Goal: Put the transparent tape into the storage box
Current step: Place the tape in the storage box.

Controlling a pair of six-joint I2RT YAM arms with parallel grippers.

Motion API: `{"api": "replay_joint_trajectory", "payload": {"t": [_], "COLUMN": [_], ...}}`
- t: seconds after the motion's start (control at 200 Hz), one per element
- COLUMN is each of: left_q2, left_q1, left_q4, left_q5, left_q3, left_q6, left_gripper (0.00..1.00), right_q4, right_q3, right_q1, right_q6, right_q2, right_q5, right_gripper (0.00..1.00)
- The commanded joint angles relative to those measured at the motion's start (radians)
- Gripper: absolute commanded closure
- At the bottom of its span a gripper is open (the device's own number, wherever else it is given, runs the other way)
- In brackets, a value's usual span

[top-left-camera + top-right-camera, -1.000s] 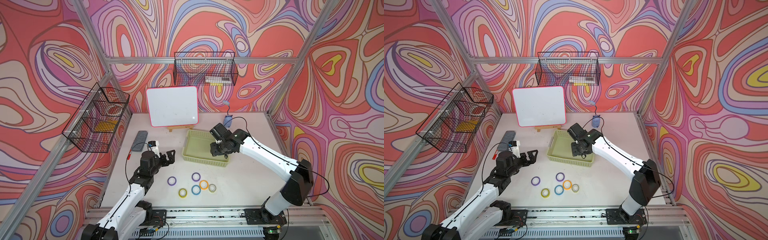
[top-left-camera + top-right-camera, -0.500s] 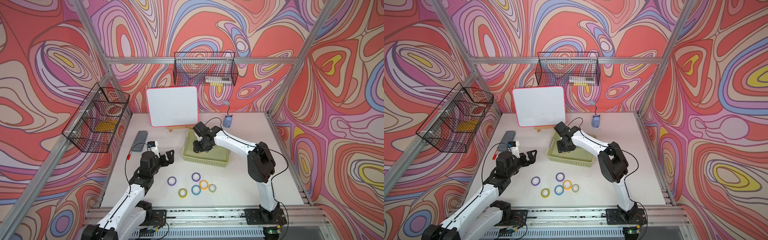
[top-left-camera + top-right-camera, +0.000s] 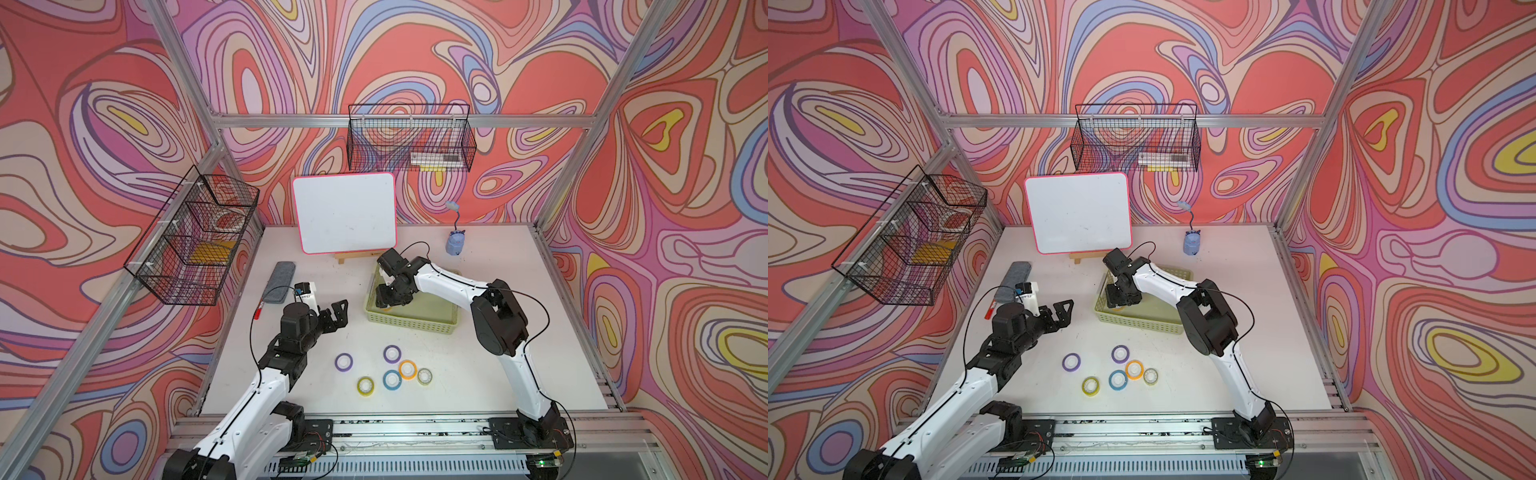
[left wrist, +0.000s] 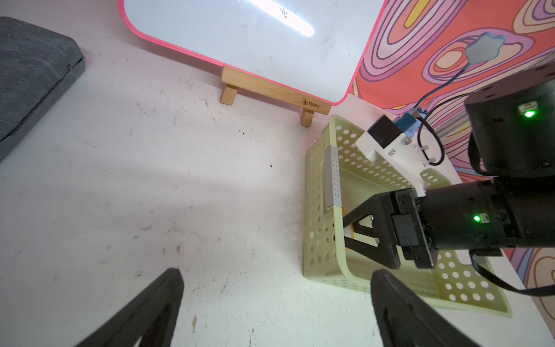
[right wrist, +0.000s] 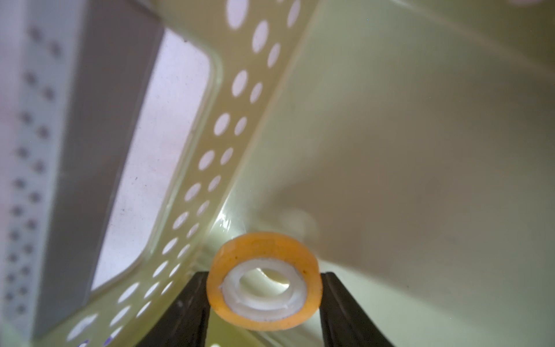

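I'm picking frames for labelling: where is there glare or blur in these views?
Left wrist view: a bright glare streak on the whiteboard. Right wrist view: the tape roll is fairly sharp, and the storage box wall is blurred. Both top views: evenly lit and sharp.

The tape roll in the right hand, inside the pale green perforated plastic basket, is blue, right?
Not blue: the right wrist view shows a white-cored orange tape roll in the right hand, inside the pale green perforated plastic basket.

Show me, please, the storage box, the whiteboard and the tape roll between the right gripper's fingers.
storage box [image 3: 411, 324]: in a top view, front wall.
whiteboard [image 3: 347, 212]: in a top view, white face.
tape roll [image 5: 261, 245]: right wrist view, orange band.
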Motion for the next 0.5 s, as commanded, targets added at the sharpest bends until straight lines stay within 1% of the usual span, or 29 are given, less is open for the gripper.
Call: {"api": "replay_joint_trajectory", "payload": {"t": [0.0,0.085,0.235,0.31,0.401,0.496], "left_q2": [0.000,0.000,-0.001,-0.001,0.001,0.000], "left_q1": [-0.003,-0.004,-0.004,-0.004,-0.004,-0.003], "left_q4": [0.000,-0.001,-0.001,-0.002,-0.003,-0.004], "left_q5": [-0.009,-0.009,-0.009,-0.009,-0.006,-0.010], "left_q3": [-0.010,-0.010,-0.010,-0.010,-0.010,-0.009], "left_q6": [0.018,0.019,0.018,0.018,0.018,0.024], "left_gripper": [0.01,0.01,0.01,0.01,0.01,0.01], "right_q4": [0.008,-0.002,-0.039,-0.059,-0.064,-0.067], "right_q3": [0.026,0.026,0.011,-0.020,-0.092,-0.177], "right_q1": [0.000,0.000,0.001,-0.001,0.001,0.003], "right_q6": [0.011,0.009,-0.005,-0.009,-0.011,-0.016], "right_q2": [0.017,0.005,-0.055,-0.115,-0.210,-0.310], "right_q5": [-0.012,0.001,0.051,0.090,0.131,0.145], "right_gripper": [0.39,0.32,0.28,0.27,0.26,0.25]}}
